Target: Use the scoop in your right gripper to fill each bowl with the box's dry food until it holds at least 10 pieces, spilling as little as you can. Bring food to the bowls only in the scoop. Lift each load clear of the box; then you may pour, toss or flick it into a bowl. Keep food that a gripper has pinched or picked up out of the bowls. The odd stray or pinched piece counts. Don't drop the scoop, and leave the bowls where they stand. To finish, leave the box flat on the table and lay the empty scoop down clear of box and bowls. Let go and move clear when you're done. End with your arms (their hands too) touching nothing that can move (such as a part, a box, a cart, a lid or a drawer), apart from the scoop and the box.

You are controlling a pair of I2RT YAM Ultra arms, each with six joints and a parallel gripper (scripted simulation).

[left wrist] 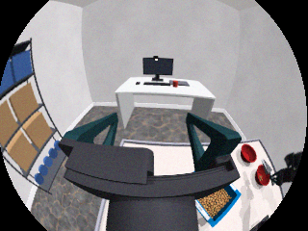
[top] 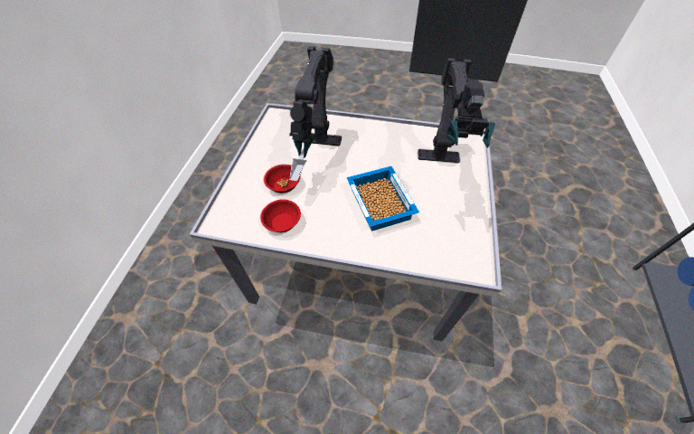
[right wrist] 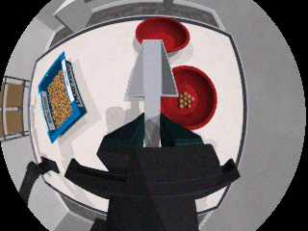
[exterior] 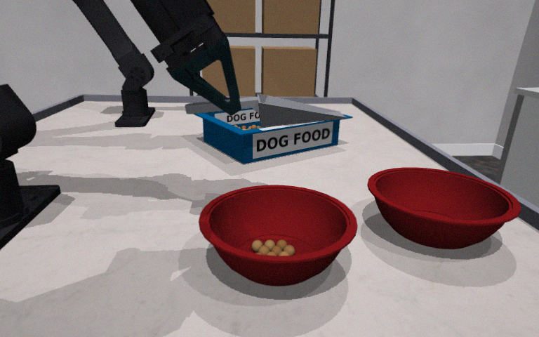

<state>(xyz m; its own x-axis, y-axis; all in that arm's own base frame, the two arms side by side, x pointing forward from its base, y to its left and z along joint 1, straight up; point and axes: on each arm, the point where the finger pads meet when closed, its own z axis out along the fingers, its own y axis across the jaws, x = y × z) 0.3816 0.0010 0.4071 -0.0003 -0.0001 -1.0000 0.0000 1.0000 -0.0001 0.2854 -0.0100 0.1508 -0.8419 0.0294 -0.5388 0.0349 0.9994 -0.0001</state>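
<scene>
One scoop (top: 297, 169) (exterior: 294, 111) (right wrist: 152, 72) in R hand (top: 302, 148) (exterior: 237, 111) (right wrist: 152, 130), long axis pointing twd far bowl (top: 280, 215) (exterior: 443, 206) (left wrist: 248, 153) (right wrist: 162, 35).

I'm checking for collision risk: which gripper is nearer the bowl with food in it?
Right: that gripper is just beside the bowl; the left is beyond the box.
</scene>
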